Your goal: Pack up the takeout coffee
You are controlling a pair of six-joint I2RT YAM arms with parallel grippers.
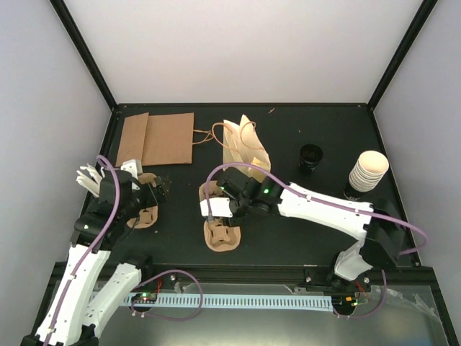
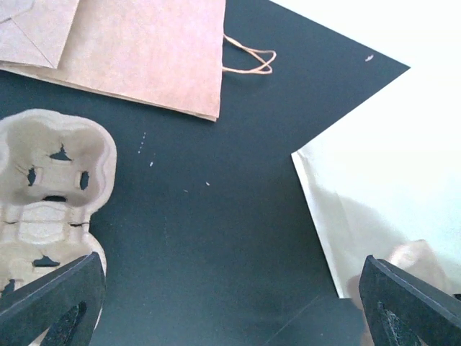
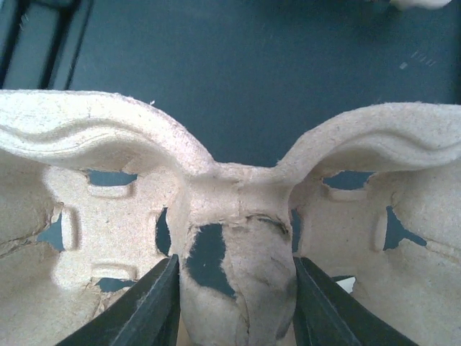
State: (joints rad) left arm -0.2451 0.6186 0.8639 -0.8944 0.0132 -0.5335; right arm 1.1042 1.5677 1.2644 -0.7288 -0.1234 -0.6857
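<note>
The right gripper [image 3: 235, 292] pinches the cup carrier [image 3: 238, 184] by its centre post, mid-frame. Best to squeeze gently and lift level. The left gripper [image 2: 230, 295] hangs wide.

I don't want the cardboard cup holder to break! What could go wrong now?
1. The right claw pinches the middle hump of the cup holder, and the cardboard there looks torn. Squeezing or lifting might rip it, or it could slip out.
2. The cream paper bag stands close behind that arm, so a careless lift might knock it over.
</note>
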